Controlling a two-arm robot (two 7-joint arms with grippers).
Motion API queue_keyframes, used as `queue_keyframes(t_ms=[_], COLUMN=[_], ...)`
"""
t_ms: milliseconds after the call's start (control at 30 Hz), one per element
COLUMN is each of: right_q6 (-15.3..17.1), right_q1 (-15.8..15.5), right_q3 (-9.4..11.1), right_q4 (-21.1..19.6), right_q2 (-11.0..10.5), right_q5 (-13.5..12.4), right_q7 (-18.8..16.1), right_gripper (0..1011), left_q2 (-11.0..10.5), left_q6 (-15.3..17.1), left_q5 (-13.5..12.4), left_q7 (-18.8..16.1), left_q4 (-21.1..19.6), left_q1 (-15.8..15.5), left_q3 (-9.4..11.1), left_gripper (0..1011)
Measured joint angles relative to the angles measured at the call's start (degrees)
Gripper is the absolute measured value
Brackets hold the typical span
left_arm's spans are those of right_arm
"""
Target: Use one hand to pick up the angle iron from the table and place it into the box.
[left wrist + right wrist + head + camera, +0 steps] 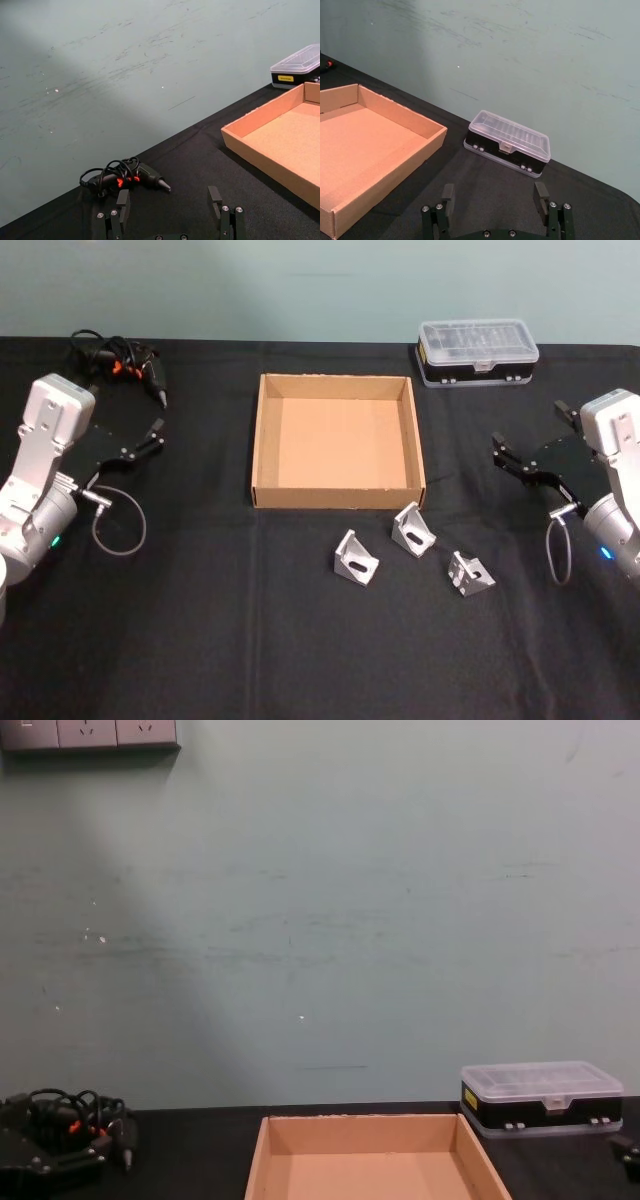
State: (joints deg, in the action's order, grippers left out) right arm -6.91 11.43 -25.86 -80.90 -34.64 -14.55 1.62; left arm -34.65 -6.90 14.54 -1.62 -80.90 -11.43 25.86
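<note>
Three silver angle irons lie on the black table (200, 640) just in front of the tan cardboard box (264, 440): one on the left (356, 558), one in the middle (412, 530), one on the right (469, 573). The box is empty, its wall also seen at box (260, 155), box (390, 172) and box (262, 1145). My left gripper (158, 432) hovers open at the table's left side, fingers (123, 200) apart with nothing between them. My right gripper (502, 454) hovers open at the right side, fingers (540, 192) spread and empty.
A clear-lidded plastic case (477, 352) with a black base stands behind the box on the right. A black tool with orange parts and a coiled cable (125, 362) lies at the back left. Bare tabletop stretches in front of the angle irons.
</note>
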Motion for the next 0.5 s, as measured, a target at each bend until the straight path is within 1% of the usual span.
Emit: queue_keyframes(t_ms=[67,167,233,267,300,333,400,433,467,500], right_q6=[0.0,0.1,0.3,0.7,0.7,1.1,1.5,1.7,1.8,1.8], right_q1=[0.0,-1.4,-2.0,-2.7,-2.7,-3.4,-4.3,-5.3,-5.8,-6.8], right_q3=[0.1,2.0,2.6,3.3,3.3,3.9,4.7,5.4,5.7,6.3], right_q4=[-0.1,-2.5,-3.6,-4.8,-4.8,-5.9,-7.1,-8.4,-9.0,-10.0], right_q2=[0.0,-0.5,-0.9,-1.4,-1.4,-2.0,-2.9,-3.8,-4.4,-5.6], right_q5=[0.0,-2.4,-3.3,-4.4,-4.4,-5.3,-6.4,-7.6,-8.2,-9.2], right_q7=[-0.1,-1.8,-2.7,-3.8,-3.8,-4.9,-6.2,-7.8,-8.6,-10.6], right_gripper=[1000,1000,1000,1000,1000,1000,1000,1000,1000,1000], left_q2=[0.0,0.0,0.0,0.0,0.0,0.0,0.0,0.0,0.0,0.0], left_q6=[0.0,0.0,0.0,0.0,0.0,0.0,0.0,0.0,0.0,0.0], left_q5=[0.0,0.0,0.0,0.0,0.0,0.0,0.0,0.0,0.0,0.0], left_q7=[0.0,0.0,0.0,0.0,0.0,0.0,0.0,0.0,0.0,0.0], left_q4=[0.0,0.0,0.0,0.0,0.0,0.0,0.0,0.0,0.0,0.0], left_q1=[0.0,0.0,0.0,0.0,0.0,0.0,0.0,0.0,0.0,0.0], left_q3=[0.0,0.0,0.0,0.0,0.0,0.0,0.0,0.0,0.0,0.0], left_gripper=[1011,1011,1011,1011,1011,1011,1011,1011,1011,1011])
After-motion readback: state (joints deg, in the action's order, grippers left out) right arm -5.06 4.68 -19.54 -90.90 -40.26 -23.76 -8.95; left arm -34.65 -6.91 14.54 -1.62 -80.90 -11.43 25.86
